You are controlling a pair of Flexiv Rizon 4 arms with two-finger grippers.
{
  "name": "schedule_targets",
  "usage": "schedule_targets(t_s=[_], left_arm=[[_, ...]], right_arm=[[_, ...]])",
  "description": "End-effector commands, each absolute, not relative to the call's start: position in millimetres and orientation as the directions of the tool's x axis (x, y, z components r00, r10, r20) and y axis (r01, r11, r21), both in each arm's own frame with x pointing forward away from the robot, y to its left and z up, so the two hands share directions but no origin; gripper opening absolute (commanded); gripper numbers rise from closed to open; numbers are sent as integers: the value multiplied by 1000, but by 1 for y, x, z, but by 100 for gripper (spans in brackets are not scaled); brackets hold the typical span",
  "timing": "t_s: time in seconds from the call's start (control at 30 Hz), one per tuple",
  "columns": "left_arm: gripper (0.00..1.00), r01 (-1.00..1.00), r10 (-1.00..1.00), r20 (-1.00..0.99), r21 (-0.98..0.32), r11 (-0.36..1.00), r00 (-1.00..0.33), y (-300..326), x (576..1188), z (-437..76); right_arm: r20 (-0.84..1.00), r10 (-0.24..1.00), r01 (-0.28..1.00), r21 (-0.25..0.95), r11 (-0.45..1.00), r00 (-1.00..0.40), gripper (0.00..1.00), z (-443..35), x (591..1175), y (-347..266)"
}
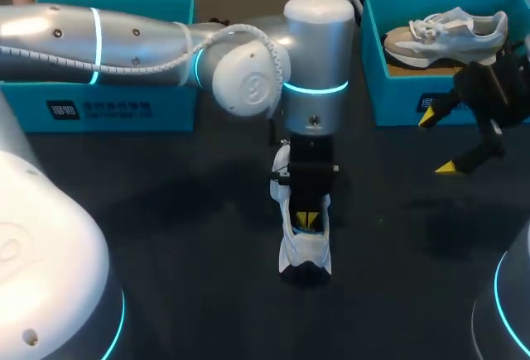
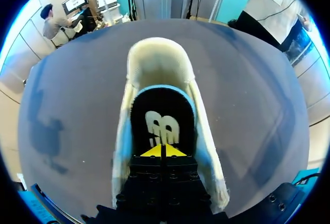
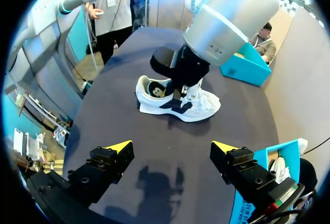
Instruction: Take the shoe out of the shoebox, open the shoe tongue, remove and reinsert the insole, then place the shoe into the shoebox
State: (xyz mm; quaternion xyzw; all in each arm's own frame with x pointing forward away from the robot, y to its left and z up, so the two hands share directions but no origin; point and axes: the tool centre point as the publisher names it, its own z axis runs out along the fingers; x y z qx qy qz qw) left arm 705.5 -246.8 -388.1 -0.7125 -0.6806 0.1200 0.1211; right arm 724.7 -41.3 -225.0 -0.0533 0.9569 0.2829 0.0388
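At the far left of the worktop (image 1: 166, 236) stands a teal shoebox (image 1: 108, 108), with what it holds hidden from us. Our left arm (image 1: 124, 41) comes in above it and reaches to the middle, where it points down at a slight tilt.

Below it the white shoe (image 1: 305, 248) stands upright on its sole on the dark worktop, out of both boxes and about midway between them. Our left claw (image 1: 307, 221) is down inside the shoe's opening. In the left wrist view its yellow tips (image 2: 164, 151) are pressed together with only a thin line between them. They sit right over the black insole (image 2: 162, 116), which lies in the shoe (image 2: 160, 59) with its white logo showing. We cannot tell whether any of the insole is caught between the tips. The right wrist view shows the same shoe (image 3: 175, 103) from the side, laces at one end and the open heel at the other.

To the right a second teal shoebox (image 1: 397, 95) holds another pale shoe (image 1: 447, 33). Just in front of that box, our right claw (image 1: 436, 142) hangs above the worktop, spread wide (image 3: 172, 147) with nothing between its fingers, well apart from the shoe.
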Motion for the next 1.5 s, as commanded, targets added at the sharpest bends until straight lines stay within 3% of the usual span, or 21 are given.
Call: schedule_targets(t_s=[0.03, 0.7, 1.07, 1.5], left_arm=[[0, 945, 999, -25, -323, -47, 41, -238, 700, -368], [0, 940, 999, -19, -337, -50, 46, -247, 675, -398], [0, 941, 994, -95, -329, -78, 49, -249, 667, -374], [0, 931, 994, -82, -354, -93, 68, -251, 652, -405]], right_arm=[[-104, -79, -122, 534, 836, -991, 100, -225, 724, -41], [-104, -79, -122, 534, 836, -991, 100, -225, 724, -41], [-104, -79, -122, 534, 836, -991, 100, -225, 724, -41], [-104, -79, -122, 534, 836, -991, 100, -225, 724, -41]])
